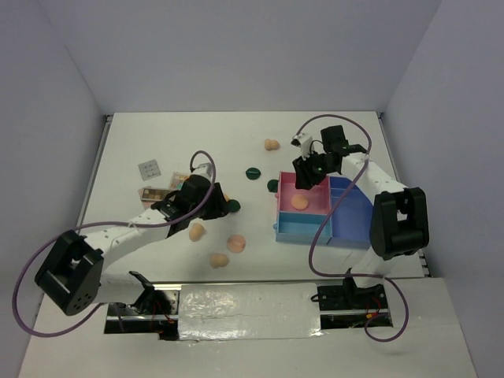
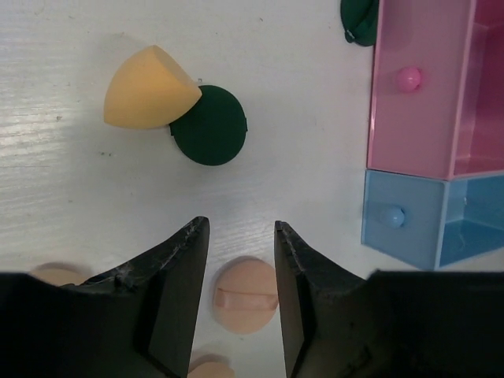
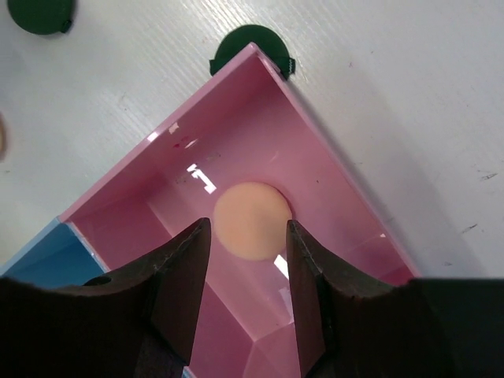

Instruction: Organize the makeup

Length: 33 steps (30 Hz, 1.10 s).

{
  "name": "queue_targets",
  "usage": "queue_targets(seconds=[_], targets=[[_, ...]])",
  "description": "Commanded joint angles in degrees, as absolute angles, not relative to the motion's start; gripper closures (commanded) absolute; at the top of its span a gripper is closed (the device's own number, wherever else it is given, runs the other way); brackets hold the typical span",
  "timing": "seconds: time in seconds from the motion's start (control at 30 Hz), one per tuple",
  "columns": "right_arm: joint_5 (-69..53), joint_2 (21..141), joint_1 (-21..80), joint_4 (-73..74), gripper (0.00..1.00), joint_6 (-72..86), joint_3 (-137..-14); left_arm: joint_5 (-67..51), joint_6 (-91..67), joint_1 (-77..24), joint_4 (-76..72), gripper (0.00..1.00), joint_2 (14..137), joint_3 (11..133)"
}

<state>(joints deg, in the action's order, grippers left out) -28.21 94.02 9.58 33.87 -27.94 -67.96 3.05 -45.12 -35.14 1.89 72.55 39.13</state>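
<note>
My left gripper (image 1: 214, 200) (image 2: 240, 230) is open and empty above the table. A flat peach pad with a strap (image 2: 246, 295) (image 1: 236, 243) shows between its fingers, lying on the table. Ahead lie a yellow-orange wedge-shaped sponge (image 2: 150, 88) and a dark green disc (image 2: 209, 126) (image 1: 231, 206), touching. My right gripper (image 1: 309, 175) (image 3: 248, 236) is open and empty over the pink compartment (image 3: 236, 134), where one flat peach pad (image 3: 252, 220) (image 1: 300, 202) lies. More sponges (image 1: 197, 231) (image 1: 219, 260) (image 1: 272, 144), discs (image 1: 252, 173) (image 1: 273, 186) and palettes (image 1: 150, 169) (image 1: 153, 193) lie on the table.
The pink-and-blue compartment tray (image 1: 346, 220) stands right of centre, with its knobbed side (image 2: 409, 79) facing the left gripper. One green disc (image 3: 252, 49) lies against the tray's far corner. White walls enclose the table at the back and on both sides.
</note>
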Motion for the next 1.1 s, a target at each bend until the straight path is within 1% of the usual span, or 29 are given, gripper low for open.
queue_targets(seconds=[0.0,0.1,0.13,0.17,0.2,0.23,0.3,0.33,0.43,0.73,1.07], targets=[[-32.33,89.13,8.70,32.78,0.49,-26.81,-68.20,8.95,-48.86,-36.91,2.72,0.50,76.63,44.63],[-34.80,87.37,8.26,32.08,0.49,-25.05,-68.03,10.62,-50.09,-39.19,5.53,0.56,84.25,49.56],[-35.24,87.10,8.17,31.91,0.48,-24.53,-68.03,10.98,-50.36,-39.63,6.32,0.60,85.77,50.79],[-35.94,86.66,8.17,31.64,0.48,-23.83,-67.94,11.33,-50.71,-40.07,7.81,0.63,87.43,53.32],[-36.21,86.40,8.17,31.38,0.49,-23.38,-67.85,12.21,-50.89,-41.12,8.43,0.64,90.32,54.57],[-36.56,85.96,8.17,31.20,0.49,-23.03,-67.68,12.83,-51.06,-41.57,9.22,0.63,91.48,55.54],[-37.00,85.61,8.00,30.24,0.49,-22.06,-66.98,14.93,-51.33,-42.88,11.07,0.58,94.90,58.52],[-37.18,85.26,8.00,29.97,0.48,-21.80,-66.71,15.55,-51.24,-43.15,11.86,0.53,95.88,59.49],[-37.44,84.64,7.65,29.01,0.48,-21.27,-65.66,17.66,-49.66,-43.86,14.93,0.49,99.92,63.71],[-38.76,84.81,5.98,28.21,0.48,-20.57,-65.13,25.39,-43.60,-44.30,22.32,0.48,107.84,73.64],[-38.85,84.99,5.63,27.95,0.48,-20.30,-64.95,27.42,-41.75,-44.21,26.45,0.46,113.11,77.52]])
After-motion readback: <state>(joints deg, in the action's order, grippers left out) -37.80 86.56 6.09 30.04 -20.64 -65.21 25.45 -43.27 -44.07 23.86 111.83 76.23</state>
